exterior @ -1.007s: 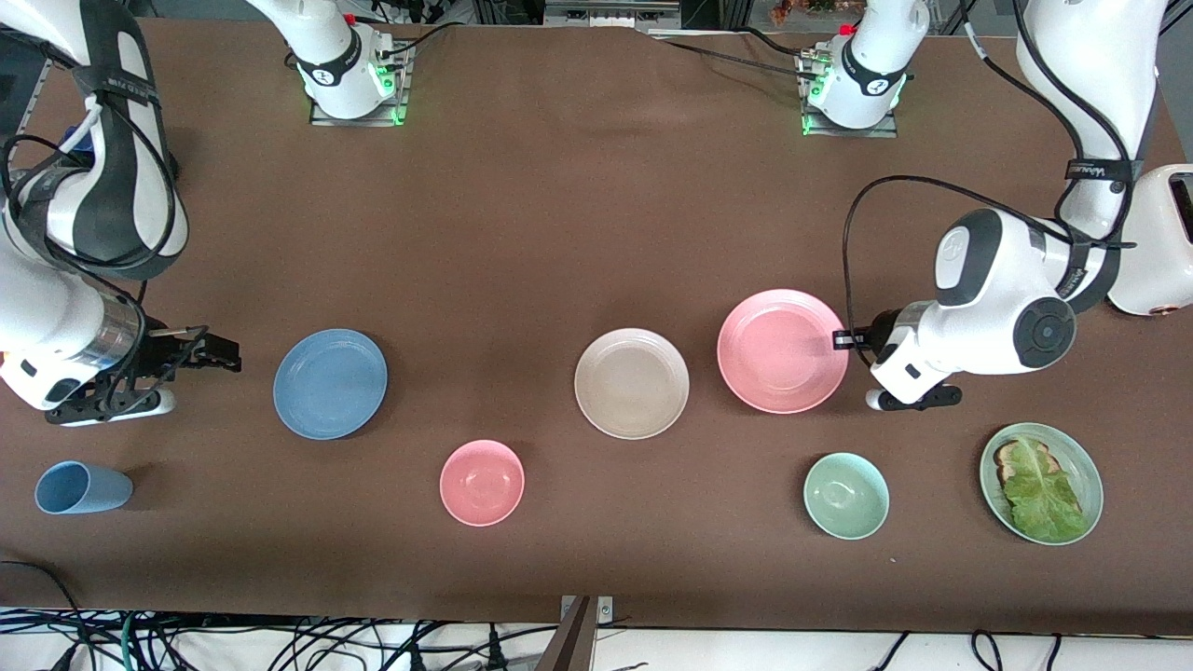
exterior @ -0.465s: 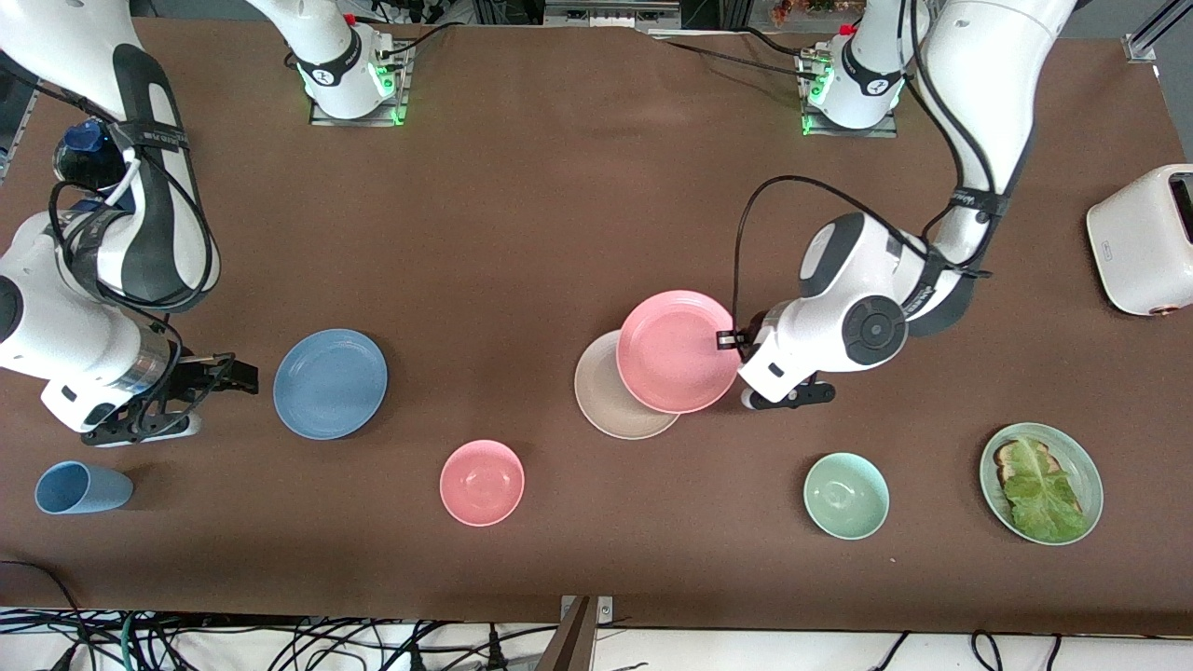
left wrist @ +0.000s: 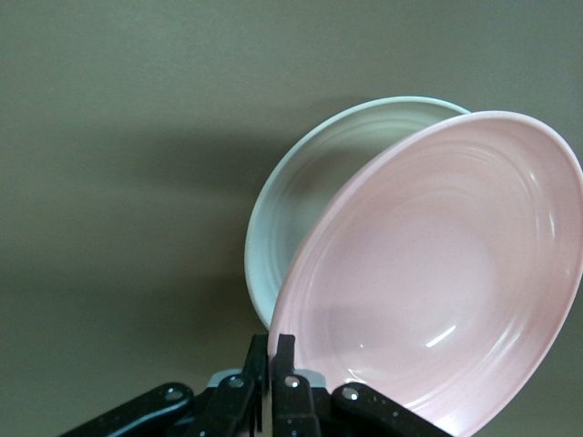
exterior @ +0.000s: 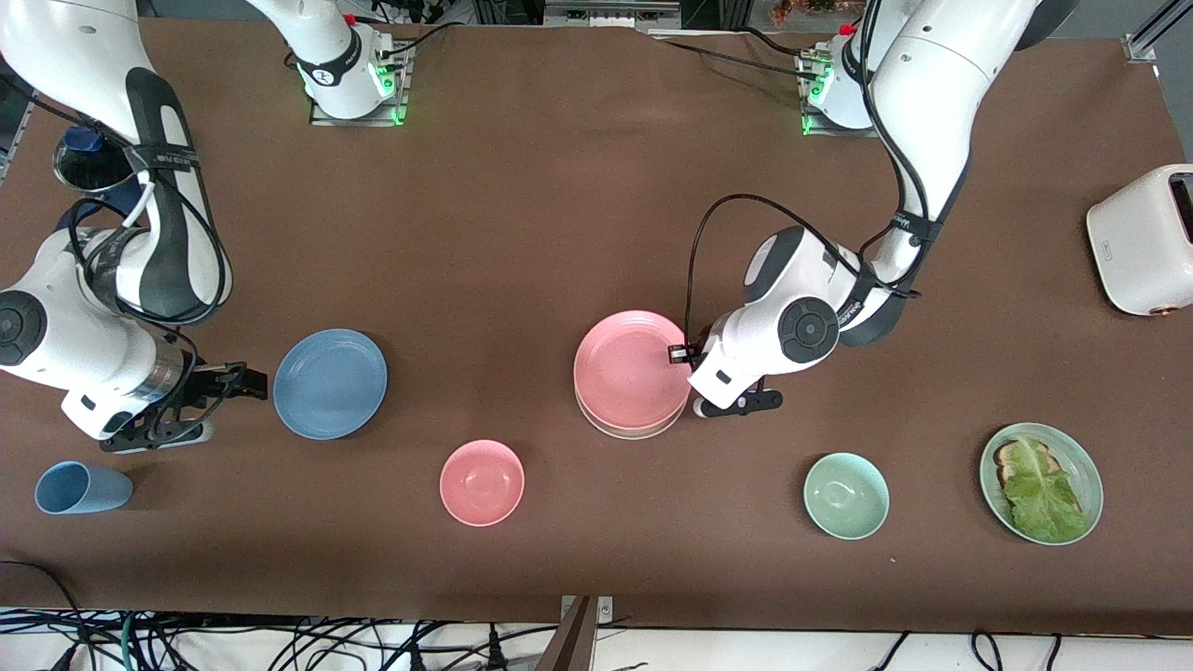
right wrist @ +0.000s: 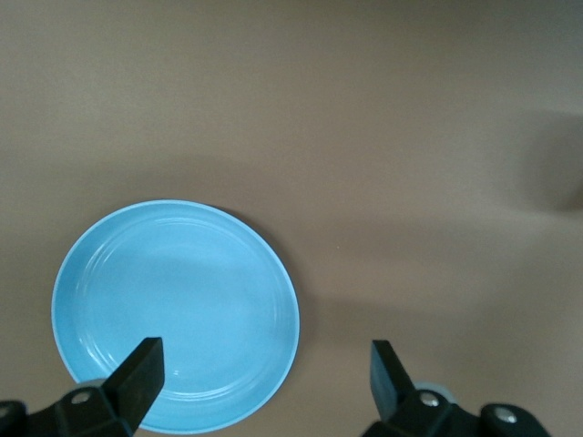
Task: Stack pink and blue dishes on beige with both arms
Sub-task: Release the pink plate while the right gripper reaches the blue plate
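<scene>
The pink plate (exterior: 626, 367) sits near the middle of the frame, held over the beige plate (exterior: 630, 428), of which only a thin crescent shows at its lower edge. The left wrist view shows the pink plate (left wrist: 442, 273) tilted, with the beige plate (left wrist: 310, 196) peeking out from under it. The left gripper (exterior: 678, 355) is pinching the pink plate's rim at the side toward the left arm's end of the table, its fingers (left wrist: 273, 382) pressed together on the edge. The blue plate (exterior: 330, 383) lies flat at centre-left of the frame. The right gripper (exterior: 250, 381) is beside its rim, toward the right arm's end, with fingers (right wrist: 137, 373) spread wide and holding nothing.

Everything rests on a brown matte tabletop (exterior: 559, 214). Along the lower part of the frame lie a blue cup (exterior: 82, 487) on its side, a pink bowl (exterior: 482, 482), a green bowl (exterior: 845, 496) and a green plate (exterior: 1086, 471) with lettuce (exterior: 1039, 489). A white toaster (exterior: 1142, 240) stands at the right edge. Cables (exterior: 280, 643) tangle along the bottom edge.
</scene>
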Controlling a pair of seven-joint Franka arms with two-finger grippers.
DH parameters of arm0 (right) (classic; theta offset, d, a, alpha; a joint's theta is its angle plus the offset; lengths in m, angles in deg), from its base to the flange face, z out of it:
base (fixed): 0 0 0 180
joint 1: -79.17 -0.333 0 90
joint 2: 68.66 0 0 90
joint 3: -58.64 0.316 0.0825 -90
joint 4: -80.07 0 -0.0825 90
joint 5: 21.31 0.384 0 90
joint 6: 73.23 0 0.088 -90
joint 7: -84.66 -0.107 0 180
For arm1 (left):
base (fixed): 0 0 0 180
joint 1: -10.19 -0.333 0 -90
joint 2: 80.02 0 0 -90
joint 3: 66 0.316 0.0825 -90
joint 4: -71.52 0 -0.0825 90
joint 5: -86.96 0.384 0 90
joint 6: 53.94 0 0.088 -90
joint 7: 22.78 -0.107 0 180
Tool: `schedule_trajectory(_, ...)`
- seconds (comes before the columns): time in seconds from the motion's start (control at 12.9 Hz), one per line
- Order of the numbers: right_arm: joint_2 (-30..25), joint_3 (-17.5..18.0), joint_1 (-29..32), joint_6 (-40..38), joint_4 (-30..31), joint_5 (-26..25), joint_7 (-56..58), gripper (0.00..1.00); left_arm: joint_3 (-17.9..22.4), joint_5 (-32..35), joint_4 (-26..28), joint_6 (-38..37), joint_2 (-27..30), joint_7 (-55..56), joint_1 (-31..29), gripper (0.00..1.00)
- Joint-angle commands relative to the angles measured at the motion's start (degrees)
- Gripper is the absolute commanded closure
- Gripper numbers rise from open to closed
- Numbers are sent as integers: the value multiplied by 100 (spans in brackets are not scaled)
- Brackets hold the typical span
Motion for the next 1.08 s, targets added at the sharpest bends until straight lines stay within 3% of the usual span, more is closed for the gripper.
schedule_trajectory(0.0,165,36,132,130,0,230,213,0,66,-84,-269,115,-239,98,116,100)
schedule_trajectory(0.08,235,36,124,200,0,256,204,0,66,-92,-295,142,-248,124,116,100)
schedule_trajectory(0.15,349,36,115,270,0,256,204,0,75,-101,-313,143,-239,116,63,85)
schedule_trajectory(0.23,437,44,132,375,0,256,204,0,83,-66,-331,143,-231,46,37,8)
schedule_trajectory(0.31,542,44,132,498,-8,256,187,1,110,-31,-383,134,-196,63,36,0)
schedule_trajectory(0.85,859,62,115,648,18,256,186,5,145,257,-287,-419,217,-42,-586,0)
schedule_trajectory(1.01,877,62,141,788,192,256,213,5,128,294,-287,-857,323,-593,-920,0)
